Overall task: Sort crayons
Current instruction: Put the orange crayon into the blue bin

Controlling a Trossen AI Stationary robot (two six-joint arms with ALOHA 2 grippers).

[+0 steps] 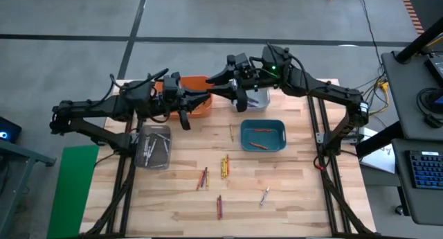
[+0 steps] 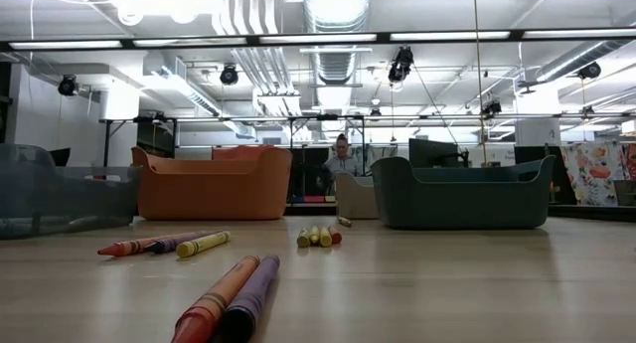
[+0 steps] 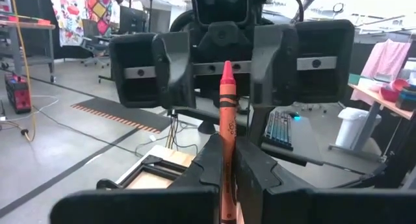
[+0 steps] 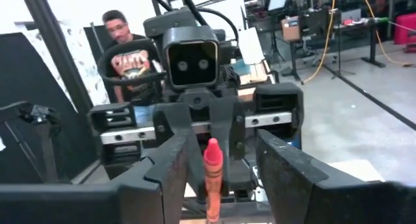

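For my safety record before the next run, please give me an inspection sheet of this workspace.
Surface: wooden table, light planks.
Job's things: loose crayons lie on the table; two crayons lie in the blue bin; an orange bin and a clear bin also stand there.
Clutter: grey box of pens or tools on the left of the table.
Grippers: left gripper shut on a red crayon; right gripper open, facing it.
Cables: black cable on the floor.
Surroundings: person behind the table; keyboard on a side desk.
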